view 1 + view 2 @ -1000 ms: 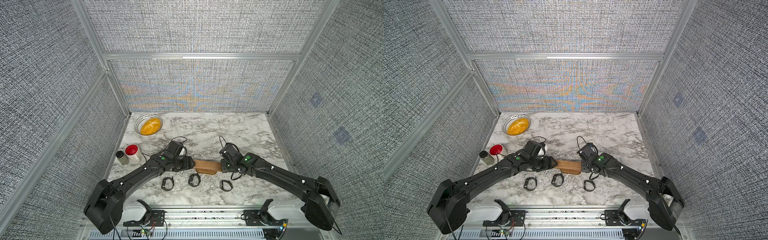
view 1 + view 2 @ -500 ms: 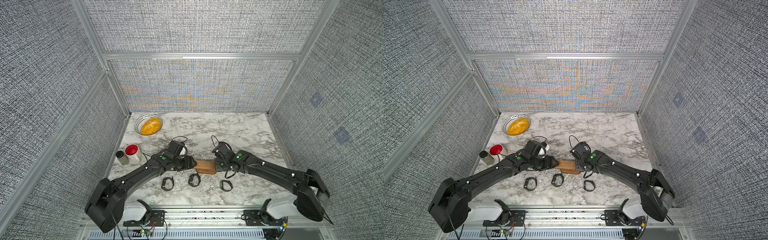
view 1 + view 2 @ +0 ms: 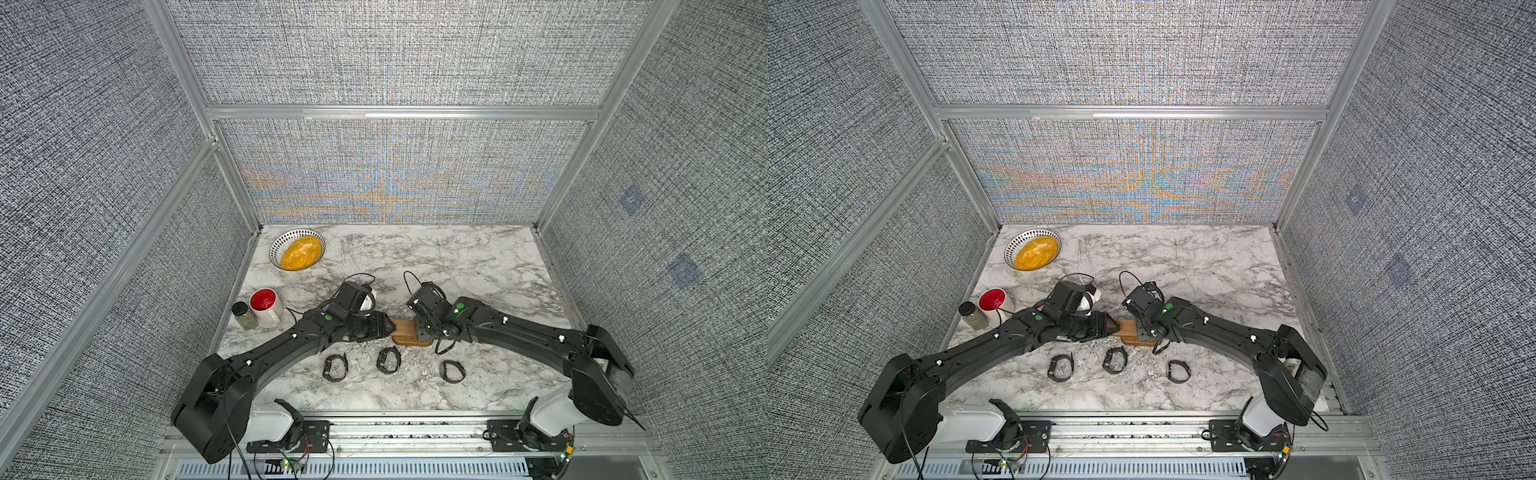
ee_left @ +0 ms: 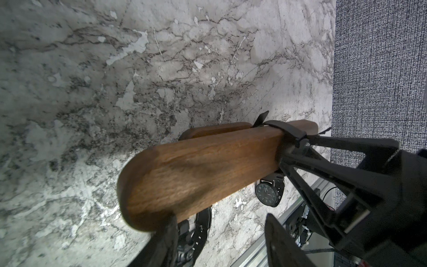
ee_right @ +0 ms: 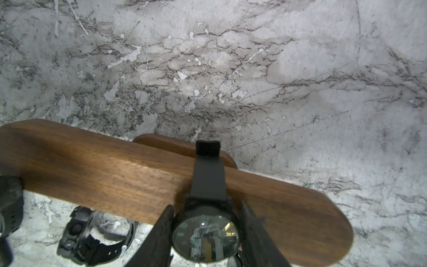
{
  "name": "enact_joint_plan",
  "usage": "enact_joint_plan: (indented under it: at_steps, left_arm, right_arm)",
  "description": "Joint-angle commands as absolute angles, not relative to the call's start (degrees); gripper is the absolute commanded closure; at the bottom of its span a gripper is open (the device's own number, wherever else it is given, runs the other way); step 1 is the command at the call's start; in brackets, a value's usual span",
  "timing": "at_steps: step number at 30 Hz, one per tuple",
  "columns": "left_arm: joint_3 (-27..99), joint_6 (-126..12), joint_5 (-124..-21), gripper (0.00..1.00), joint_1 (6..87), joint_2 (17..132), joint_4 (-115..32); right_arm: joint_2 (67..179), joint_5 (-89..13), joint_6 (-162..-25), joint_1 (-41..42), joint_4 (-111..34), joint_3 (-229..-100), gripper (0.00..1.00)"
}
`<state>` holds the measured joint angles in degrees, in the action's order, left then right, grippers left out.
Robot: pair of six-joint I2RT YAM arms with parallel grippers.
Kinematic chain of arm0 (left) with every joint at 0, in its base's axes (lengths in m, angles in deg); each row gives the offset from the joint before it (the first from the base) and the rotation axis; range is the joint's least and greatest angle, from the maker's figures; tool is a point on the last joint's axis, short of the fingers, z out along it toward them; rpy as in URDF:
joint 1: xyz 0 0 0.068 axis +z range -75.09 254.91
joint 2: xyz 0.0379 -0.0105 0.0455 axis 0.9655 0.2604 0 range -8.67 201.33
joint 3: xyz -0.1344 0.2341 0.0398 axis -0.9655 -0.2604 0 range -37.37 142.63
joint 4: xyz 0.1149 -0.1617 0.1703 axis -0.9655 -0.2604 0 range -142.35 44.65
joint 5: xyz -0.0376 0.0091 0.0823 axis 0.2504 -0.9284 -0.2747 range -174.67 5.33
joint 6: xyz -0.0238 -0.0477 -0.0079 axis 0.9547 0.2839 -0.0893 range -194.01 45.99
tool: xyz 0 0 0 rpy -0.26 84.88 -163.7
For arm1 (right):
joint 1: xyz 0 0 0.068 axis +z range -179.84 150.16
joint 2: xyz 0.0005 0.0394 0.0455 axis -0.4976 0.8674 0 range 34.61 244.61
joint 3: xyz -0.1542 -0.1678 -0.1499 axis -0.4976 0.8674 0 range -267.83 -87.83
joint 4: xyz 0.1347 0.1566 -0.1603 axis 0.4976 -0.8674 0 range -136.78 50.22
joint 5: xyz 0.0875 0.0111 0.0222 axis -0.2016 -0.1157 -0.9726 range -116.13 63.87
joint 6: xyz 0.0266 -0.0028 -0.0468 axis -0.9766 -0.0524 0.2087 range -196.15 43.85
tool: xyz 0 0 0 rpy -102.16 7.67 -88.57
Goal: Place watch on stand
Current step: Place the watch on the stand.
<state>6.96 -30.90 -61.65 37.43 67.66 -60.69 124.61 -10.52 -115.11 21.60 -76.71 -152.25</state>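
The watch [image 5: 205, 233] hangs on the stand [image 5: 115, 175]. Its strap is looped over the flat bar, between the bar's middle and the rounded end far from the left arm. The right fingers [image 5: 159, 235] are clamped on either side of the round face. The left fingers [image 4: 164, 240] sit at the stand's opposite end. Their tips look parted, but I cannot tell whether they grip the bar. Another watch [image 5: 92, 240] lies on the table [image 5: 254, 69] just beside the stand's base.

The placing step looks nearly done. The next move probably calls for the right fingers to part and back straight away from the stand, so that they neither drag the strap along the bar nor tip the stand.
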Motion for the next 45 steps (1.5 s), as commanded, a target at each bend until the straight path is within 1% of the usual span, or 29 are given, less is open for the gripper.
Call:
enact_joint_plan:
  at_steps: [1, 6, 10, 14, 16, 18, 22, 25, 27, 31, 36, 40, 45]
  left_arm:
    - [6.54, -31.08, -62.22, 0.39, 37.46, 67.9, -61.69]
    - [6.24, -31.05, -62.46, 0.39, 37.46, 67.28, -61.86]
    - [6.11, -31.05, -63.34, 0.38, 37.51, 65.82, -62.39]
    - [6.09, -31.06, -64.14, 0.34, 37.55, 64.35, -63.25]
    - [6.19, -31.06, -64.53, 0.29, 37.55, 63.94, -63.75]
    - [6.28, -31.3, -64.64, 0.25, 37.55, 63.7, -64.16]
    - [6.37, -31.74, -64.8, 0.16, 37.51, 63.31, -64.93]
    - [6.26, -31.96, -65.57, 0.12, 37.55, 62.42, -65.75]
    - [6.23, -32.24, -66.24, 0.09, 37.55, 61.51, -66.63]
    - [6.34, -33.11, -68.2, 0.06, 37.55, 59.13, -69.55]
    - [5.74, -33.69, -70.12, 0.05, 37.55, 55.92, -72.31]
    - [4.62, -33.56, -70.11, 0.05, 37.55, 53.85, -72.25]
    - [3.18, -33.92, -68.19, 0.05, 37.55, 52.9, -70.14]
  right_arm:
    - [126.02, -11.71, -116.38, 22.02, -77.57, -152.91, 1.0]
    - [127.26, -11.8, -116.51, 22.32, -78.18, -154.15, 1.0]
    - [127.85, -11.98, -116.17, 22.67, -78.27, -154.93, 0.82]
    - [128.02, -11.98, -115.99, 22.81, -78.49, -155.49, 0.68]
    - [128.05, -11.94, -115.95, 22.9, -78.78, -155.84, 0.58]
    - [128.04, -11.98, -115.81, 22.89, -78.97, -156.1, 0.47]
    - [127.56, -11.98, -115.77, 22.98, -79.41, -156.47, 0.29]
    - [126.52, -12.29, -115.71, 23.05, -79.56, -156.51, 0.19]
    - [125.56, -12.72, -115.7, 23.06, -79.68, -156.38, 0.17]
    - [122.04, -13.9, -116.19, 23.09, -80.11, -155.71, 0.17]
    - [115.57, -15.58, -117.09, 23.11, -80.63, -152.62, 0.17]
    - [109.72, -18.46, -118.24, 23.07, -81.43, -148.31, 0.21]
    - [102.16, -22.65, -121.09, 23.49, -81.82, -139.97, 0.26]
